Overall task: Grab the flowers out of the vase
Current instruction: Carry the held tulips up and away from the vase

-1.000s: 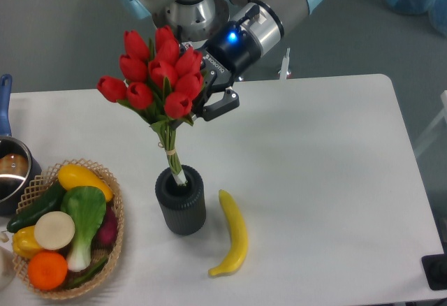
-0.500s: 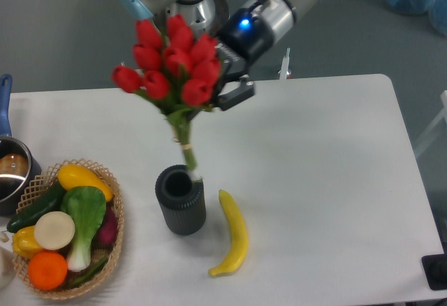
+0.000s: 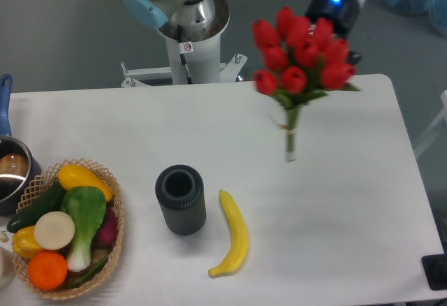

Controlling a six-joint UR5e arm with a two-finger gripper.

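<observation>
Camera view: flowers (image 3: 300,65) hang clear of the vase (image 3: 181,199); jaws' state hidden behind them

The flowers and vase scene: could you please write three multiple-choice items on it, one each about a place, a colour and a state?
1. Where does the banana lie?
A. right of the vase
B. in the basket
C. inside the pot

2. What colour are the flowers?
A. yellow
B. red
C. white

3. What state is the vase in?
A. tipped over
B. holding the flowers
C. upright and empty

Answers: 1 A, it lies on the table beside the vase. 2 B, the buds are red. 3 C, its mouth is open, the flowers held up clear of it.
</observation>
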